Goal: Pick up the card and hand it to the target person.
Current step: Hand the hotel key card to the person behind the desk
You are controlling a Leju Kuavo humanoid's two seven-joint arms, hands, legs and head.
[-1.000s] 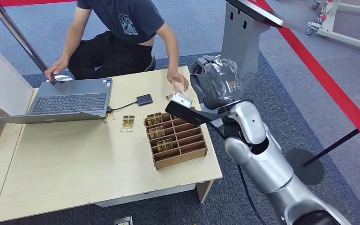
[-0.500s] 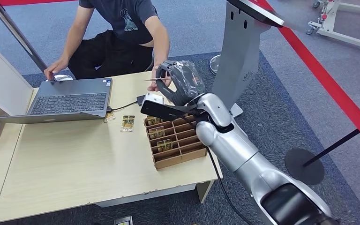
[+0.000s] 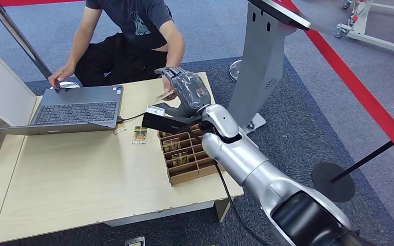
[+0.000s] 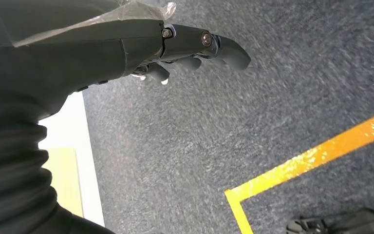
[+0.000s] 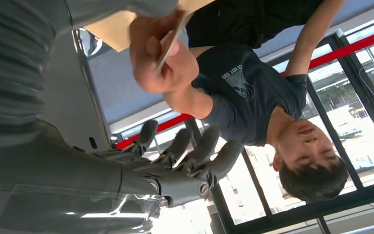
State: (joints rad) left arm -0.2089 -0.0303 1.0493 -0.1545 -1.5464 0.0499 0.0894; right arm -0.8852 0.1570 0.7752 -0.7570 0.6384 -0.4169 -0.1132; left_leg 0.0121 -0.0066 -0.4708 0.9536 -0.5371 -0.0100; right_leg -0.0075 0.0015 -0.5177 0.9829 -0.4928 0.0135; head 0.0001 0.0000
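My right hand [image 3: 186,88] is raised over the back of the table, fingers spread and nothing in it. Just beside it, the seated person's hand [image 3: 168,88] pinches a small card [image 3: 161,96]. In the right wrist view the card [image 5: 169,36] stands edge-on in the person's fingers, apart from my hand [image 5: 185,158]. My left hand [image 4: 185,46] hangs over grey carpet with its fingers stretched out and holds nothing.
A wooden slotted tray [image 3: 213,160] with a few cards stands under my right forearm. Two loose cards [image 3: 139,134] lie beside it, near an open laptop [image 3: 77,110]. A grey stand [image 3: 261,56] rises right of the table.
My right arm has swung left from past the table's right edge to over its back. The person's hand has come up to mine and now holds the card.
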